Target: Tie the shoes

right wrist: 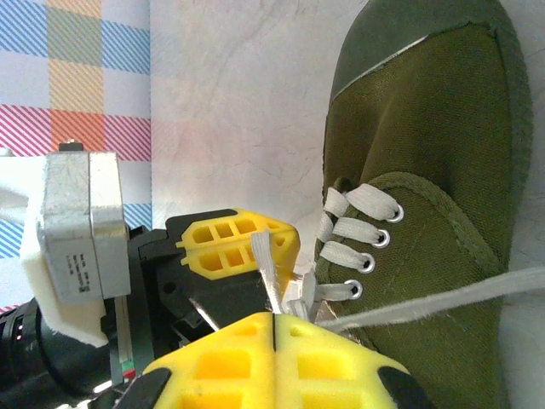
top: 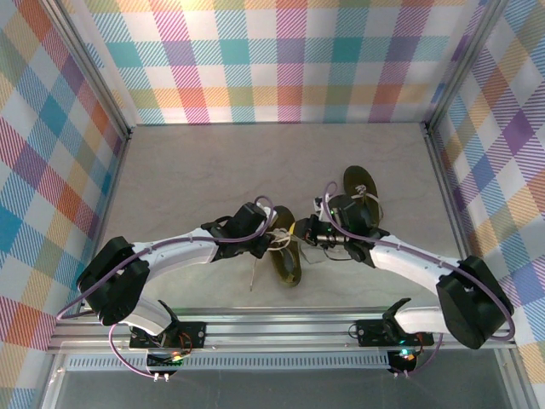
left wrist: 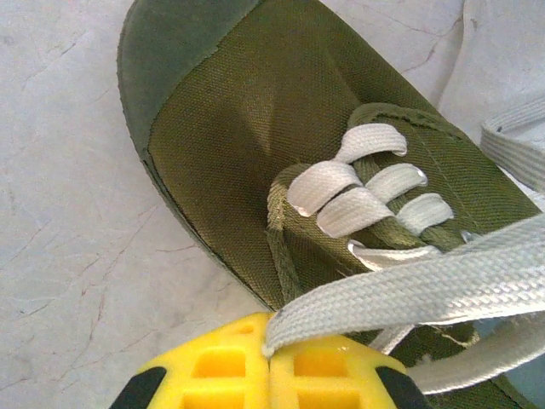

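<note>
**A:** Where are the shoes?

**B:** From above, one shoe (top: 288, 260) lies near the middle of the table (top: 187, 170), toward the near edge. The other shoe (top: 359, 189) is farther back and to the right, partly under the right arm. The left gripper (top: 277, 241) and right gripper (top: 301, 232) meet over the near shoe. A loose end (top: 254, 274) trails on the table just left of it.

**A:** Can you see how the jaws stand from up there?

**B:** No, they are too small. The wrist cameras show it. On the left wrist, the yellow fingertips (left wrist: 213, 368) are pressed together on a flat pale lace (left wrist: 409, 290), which runs off right across the eyelets.

**A:** And the right?

**B:** Its jaws are closed too — a thin strand (right wrist: 265, 273) rises out of the seam between its fingers. The left gripper's yellow tip sits just behind. I cannot tell whether that strand is the same lace.
</note>
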